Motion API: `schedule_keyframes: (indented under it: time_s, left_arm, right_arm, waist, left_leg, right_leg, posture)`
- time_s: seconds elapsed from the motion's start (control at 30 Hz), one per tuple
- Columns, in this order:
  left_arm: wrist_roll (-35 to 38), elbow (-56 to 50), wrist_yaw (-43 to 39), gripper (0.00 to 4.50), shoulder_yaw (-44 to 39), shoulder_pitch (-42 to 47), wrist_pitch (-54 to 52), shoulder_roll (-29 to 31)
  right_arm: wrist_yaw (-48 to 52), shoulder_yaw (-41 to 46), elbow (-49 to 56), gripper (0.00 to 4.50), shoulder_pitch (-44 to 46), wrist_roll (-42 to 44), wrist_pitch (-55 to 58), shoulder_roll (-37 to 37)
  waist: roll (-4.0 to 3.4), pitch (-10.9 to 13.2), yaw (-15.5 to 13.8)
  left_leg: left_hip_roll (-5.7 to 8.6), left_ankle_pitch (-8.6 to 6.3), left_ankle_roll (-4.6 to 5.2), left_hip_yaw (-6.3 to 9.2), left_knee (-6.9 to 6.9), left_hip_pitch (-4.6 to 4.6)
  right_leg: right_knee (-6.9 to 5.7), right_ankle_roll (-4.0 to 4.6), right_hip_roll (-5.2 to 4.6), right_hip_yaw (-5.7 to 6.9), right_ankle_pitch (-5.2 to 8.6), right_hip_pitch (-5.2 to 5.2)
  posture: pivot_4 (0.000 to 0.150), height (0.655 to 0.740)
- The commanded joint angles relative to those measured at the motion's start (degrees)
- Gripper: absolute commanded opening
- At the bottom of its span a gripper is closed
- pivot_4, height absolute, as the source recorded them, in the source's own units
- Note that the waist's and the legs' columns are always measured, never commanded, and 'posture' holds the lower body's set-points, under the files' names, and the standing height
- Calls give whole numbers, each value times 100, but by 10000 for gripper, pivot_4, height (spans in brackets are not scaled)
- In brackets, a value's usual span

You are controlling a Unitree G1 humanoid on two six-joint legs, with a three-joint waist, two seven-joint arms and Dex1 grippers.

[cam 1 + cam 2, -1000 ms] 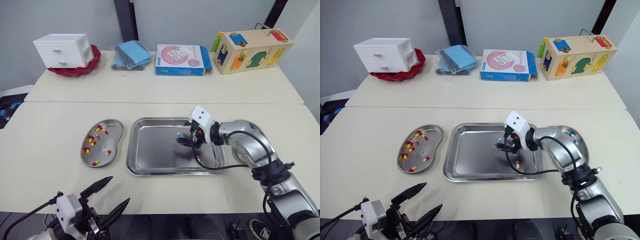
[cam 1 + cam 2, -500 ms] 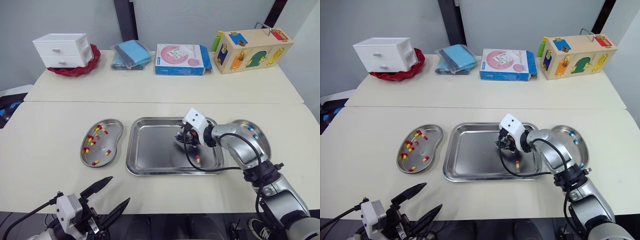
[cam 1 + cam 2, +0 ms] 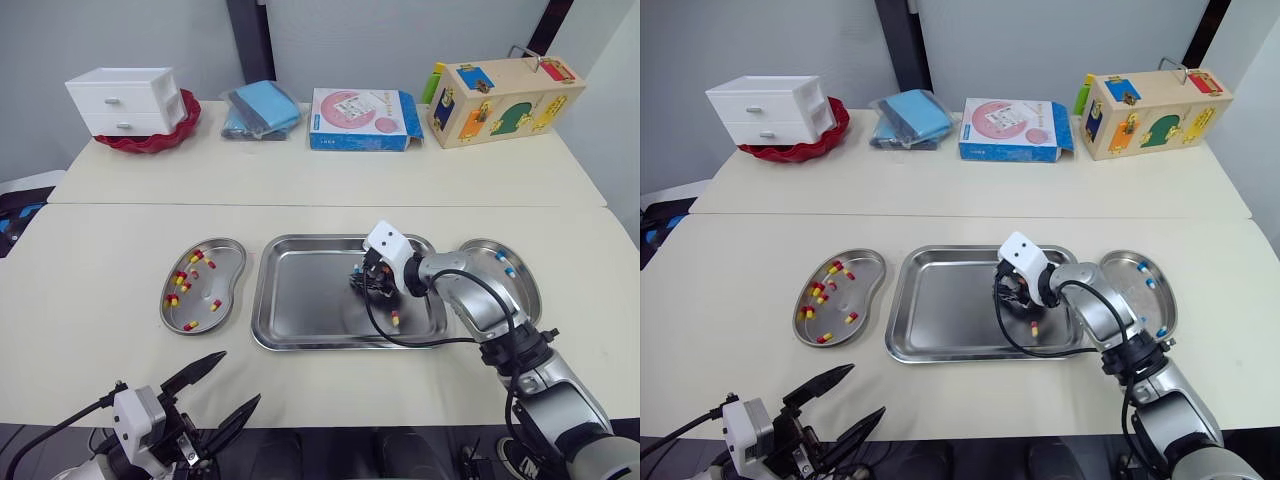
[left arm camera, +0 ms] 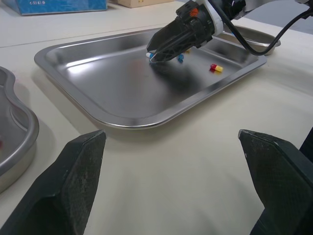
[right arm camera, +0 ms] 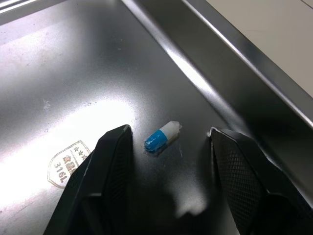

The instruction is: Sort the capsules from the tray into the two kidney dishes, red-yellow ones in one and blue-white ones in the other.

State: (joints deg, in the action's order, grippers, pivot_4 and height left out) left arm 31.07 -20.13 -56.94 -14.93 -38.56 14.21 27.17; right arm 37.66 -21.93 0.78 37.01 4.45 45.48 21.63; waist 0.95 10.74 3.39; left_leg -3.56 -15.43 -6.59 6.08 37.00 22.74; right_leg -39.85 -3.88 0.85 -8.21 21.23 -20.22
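Observation:
A steel tray (image 3: 290, 318) lies mid-table. Left of it, a kidney dish (image 3: 229, 290) holds several red-yellow capsules (image 3: 184, 284); to the right, another kidney dish (image 3: 524, 296) holds blue-white ones (image 3: 511, 271). My right gripper (image 3: 360, 283) is down on the tray floor, open, its fingers either side of a blue-white capsule (image 5: 162, 137) without touching it. A red-yellow capsule (image 3: 395, 319) and one more blue capsule (image 4: 180, 58) lie nearby in the tray. My left gripper (image 3: 240, 377) hangs open and empty by the table's front edge.
Along the back of the far table stand a white drawer unit (image 3: 125, 100) in a red bowl, a blue pouch (image 3: 264, 108), a pink-and-blue box (image 3: 362, 118) and a wooden activity box (image 3: 505, 100). A black cable loops from my right wrist over the tray.
My right arm has dropped and its wrist has slid slightly left, bringing the fingers down around the blue-white capsule. The left gripper has stayed put.

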Motion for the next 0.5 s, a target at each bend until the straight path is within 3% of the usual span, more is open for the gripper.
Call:
schedule_keyframes:
  time_s: [0.03, 0.23, 0.5]
  left_arm:
    - [6, -171, -6, 45000, -48, -26, 12, 50]
    - [10, -194, 15, 45000, -49, -24, -7, 57]
    - [-7, -186, 22, 45000, -42, 12, -15, 64]
  right_arm:
    - [21, -31, 142, 16588, -100, -30, 74, -11]
    - [60, -23, 186, 1019, -126, -30, 86, -18]
    - [84, 8, 131, 132, -57, -61, -97, -21]
  waist:
    - [0, 0, 1]
    - [0, 0, 2]
    - [0, 0, 2]
  left_leg:
    - [0, 0, 0, 0, 0, 0]
    - [0, 0, 0, 0, 0, -1]
    - [0, 0, 0, 0, 0, -1]
  right_leg:
    - [0, 0, 0, 0, 0, 0]
    - [0, 0, 0, 0, 0, 0]
    - [-1, 0, 0, 0, 0, 0]
  posture:
    - [1500, 7400]
    - [1500, 7400]
    - [1500, 7400]
